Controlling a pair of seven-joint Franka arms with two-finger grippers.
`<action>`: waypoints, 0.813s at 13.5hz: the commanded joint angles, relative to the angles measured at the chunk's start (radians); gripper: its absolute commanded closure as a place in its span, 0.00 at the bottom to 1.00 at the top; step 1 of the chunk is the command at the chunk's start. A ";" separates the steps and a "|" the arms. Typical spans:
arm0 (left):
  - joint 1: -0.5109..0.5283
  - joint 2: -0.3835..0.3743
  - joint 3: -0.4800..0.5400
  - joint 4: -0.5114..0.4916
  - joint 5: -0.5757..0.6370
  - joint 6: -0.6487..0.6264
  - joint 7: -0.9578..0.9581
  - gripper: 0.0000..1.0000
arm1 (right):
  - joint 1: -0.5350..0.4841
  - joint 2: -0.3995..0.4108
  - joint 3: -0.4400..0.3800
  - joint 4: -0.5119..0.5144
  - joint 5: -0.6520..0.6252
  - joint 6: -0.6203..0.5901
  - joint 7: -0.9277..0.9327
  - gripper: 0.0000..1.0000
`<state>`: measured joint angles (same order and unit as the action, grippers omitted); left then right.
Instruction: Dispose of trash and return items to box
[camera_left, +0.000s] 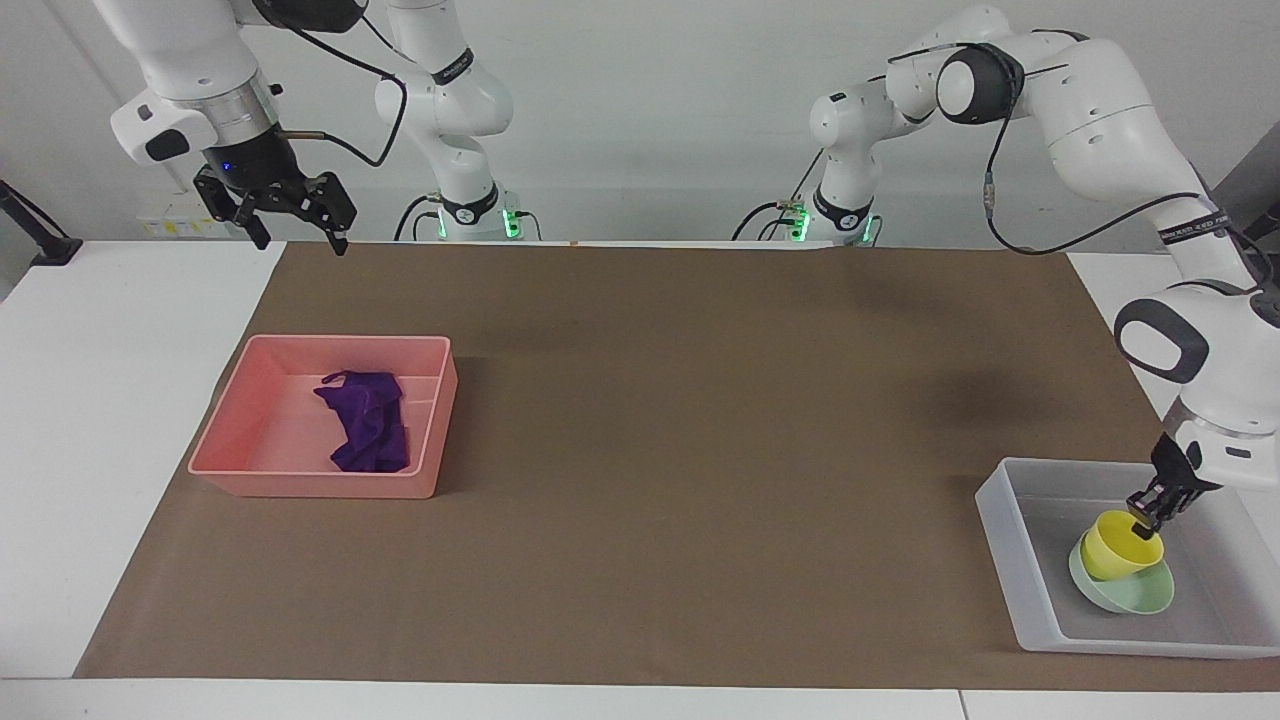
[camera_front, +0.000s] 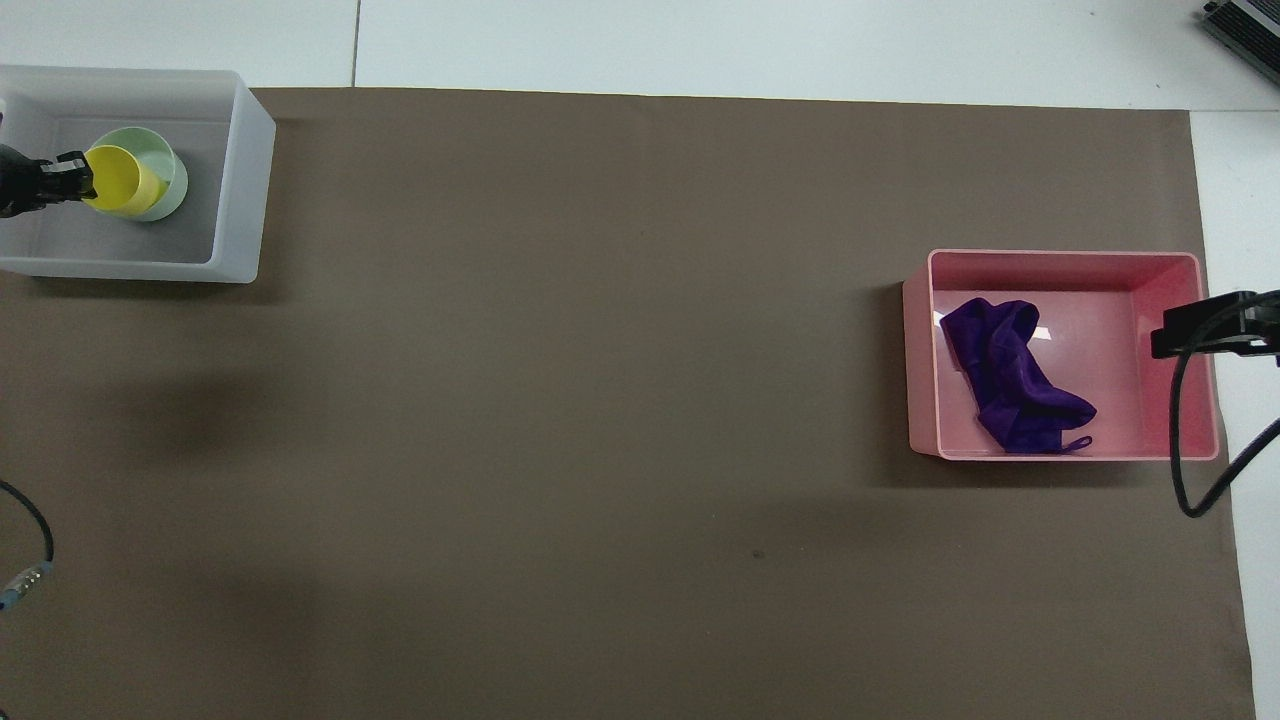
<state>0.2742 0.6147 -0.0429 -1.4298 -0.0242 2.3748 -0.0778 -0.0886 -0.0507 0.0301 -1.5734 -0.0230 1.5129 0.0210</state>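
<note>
The yellow cup (camera_left: 1115, 548) sits tilted inside the mint-green bowl (camera_left: 1135, 595), which lies in the translucent grey-white box (camera_left: 1000, 530) at the left arm's end of the table. My left gripper (camera_left: 1142, 522) is shut on the cup's rim, as the overhead view also shows for the cup (camera_front: 120, 180), the bowl (camera_front: 170, 170) and the box (camera_front: 245, 180). The purple cloth (camera_left: 368, 432) lies crumpled in the pink tray (camera_left: 310, 485). My right gripper (camera_left: 300, 240) hangs open and empty, high over the table edge beside that tray.
Brown paper (camera_left: 700, 450) covers the table between the two containers. In the overhead view the pink tray (camera_front: 1060, 455) holds the cloth (camera_front: 1010, 380), and a black cable (camera_front: 1185, 440) from the right arm hangs over its robot-side corner.
</note>
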 joint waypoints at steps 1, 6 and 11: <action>0.007 0.008 -0.011 0.037 0.006 -0.045 -0.003 0.55 | -0.011 -0.043 0.004 -0.062 -0.012 0.032 -0.038 0.00; -0.009 -0.054 -0.015 0.031 0.018 -0.049 0.162 0.00 | -0.013 -0.049 0.004 -0.074 -0.009 0.039 -0.033 0.00; -0.114 -0.287 -0.015 -0.167 0.017 -0.089 0.240 0.00 | -0.013 -0.049 0.004 -0.074 0.003 0.039 -0.029 0.00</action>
<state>0.2062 0.4560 -0.0719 -1.4476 -0.0219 2.2920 0.1456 -0.0887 -0.0704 0.0300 -1.6087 -0.0235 1.5232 0.0100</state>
